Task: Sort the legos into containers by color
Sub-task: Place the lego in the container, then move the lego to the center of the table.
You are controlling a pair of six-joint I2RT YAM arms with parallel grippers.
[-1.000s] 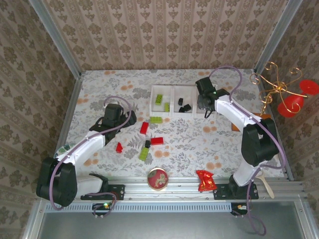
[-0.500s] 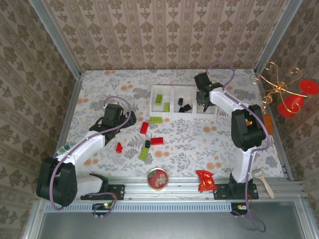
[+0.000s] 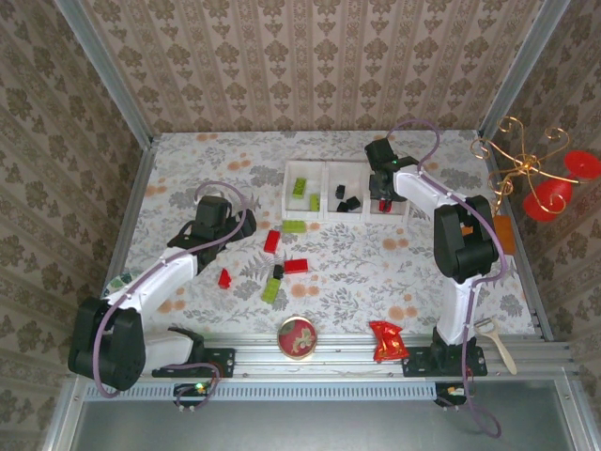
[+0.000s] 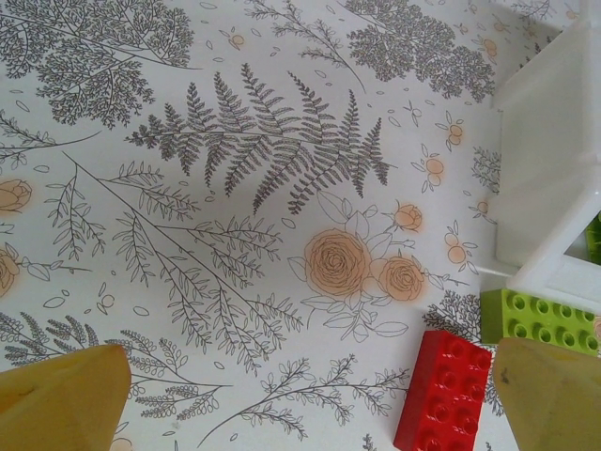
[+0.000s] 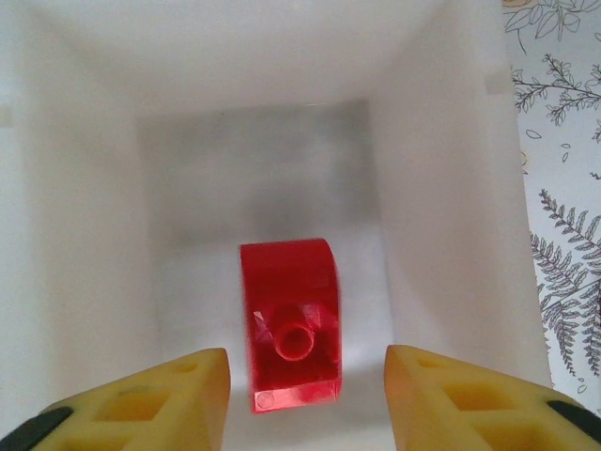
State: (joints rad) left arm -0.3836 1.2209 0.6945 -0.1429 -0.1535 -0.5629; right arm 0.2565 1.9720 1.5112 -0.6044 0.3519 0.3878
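Right pincer [image 5: 305,376], spread apart above loose red brick [image 5: 289,310]: raise vertically from three-o'clock compartment of tray [image 5: 451,207], without brushing its walls or dragging brick.

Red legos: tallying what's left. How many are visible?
4. Three loose on the table: upper brick, rightmost brick, leftmost brick. Fourth brick in the tray's right compartment. More may be hidden.

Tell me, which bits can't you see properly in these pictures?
- Right wrist view: the red brick's underside is hidden.
- Left wrist view: the lime brick is partly covered by a yellow fingertip.
- Top view: the black bricks are too small to make out their studs.
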